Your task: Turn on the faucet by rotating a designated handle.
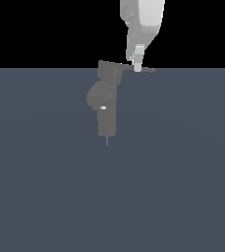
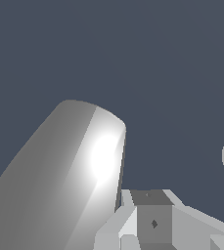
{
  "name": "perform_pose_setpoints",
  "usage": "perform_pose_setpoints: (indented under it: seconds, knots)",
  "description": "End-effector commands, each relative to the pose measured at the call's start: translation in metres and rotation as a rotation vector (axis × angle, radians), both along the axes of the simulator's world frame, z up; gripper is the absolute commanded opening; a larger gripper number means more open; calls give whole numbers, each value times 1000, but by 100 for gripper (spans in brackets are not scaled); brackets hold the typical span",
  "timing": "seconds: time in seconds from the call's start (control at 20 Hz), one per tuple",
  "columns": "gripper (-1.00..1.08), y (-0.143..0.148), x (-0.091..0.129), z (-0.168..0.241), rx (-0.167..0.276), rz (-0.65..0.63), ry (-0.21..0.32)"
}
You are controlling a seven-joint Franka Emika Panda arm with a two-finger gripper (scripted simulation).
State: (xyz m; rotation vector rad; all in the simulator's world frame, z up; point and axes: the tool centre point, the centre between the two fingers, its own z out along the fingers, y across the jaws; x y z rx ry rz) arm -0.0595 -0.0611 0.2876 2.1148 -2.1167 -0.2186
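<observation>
— Item, location?
— Faucet [image 1: 105, 101]: upright on the table [image 1: 182, 172], near the far edge in the exterior view, blocky cap on top, bright band on the lower body. Handle [image 1: 146, 70]: thin flat lever off the cap, running toward the exterior view's right, tapering to a point.

— Handling notes?
— Likely rigid, smooth, matte; body fixed, lever alone free to pivot. Best purchase judged out near the tapered tip for leverage; sideways push probably enough, no lifting. Risk: sliding off so thin an edge.

— End effector?
— End effector [image 1: 138, 66]: white, descending from above, tip at lever level, about mid-span, apparently touching or just beside it. Opening width: cannot tell; only one finger distinct. Nothing visibly clasped. Wrist view: large blurred grey cylinder close by, identity unclear.

— Arm pose?
— Near vertical, wrist pointing down, offset toward the exterior view's right of the cap.
</observation>
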Motion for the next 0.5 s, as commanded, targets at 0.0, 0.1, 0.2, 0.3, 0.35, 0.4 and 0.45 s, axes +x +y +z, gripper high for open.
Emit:
perform_pose_setpoints:
  seconds: [0.0,0.1,0.2,0.3,0.35,0.4,0.45]
  knots:
    - [-100,-17,5,-1,-3,-19,-4]
    - [-100,-22,9,-1,-3,-21,-4]
    - [-100,-27,13,-2,-3,-22,-5]
    - [-100,-32,16,-3,-3,-24,-5]
    - [-100,-35,18,-3,-3,-24,-5]
    - [-100,-37,20,-3,-3,-25,-5]
    - [-100,-40,22,-3,-3,-26,-5]
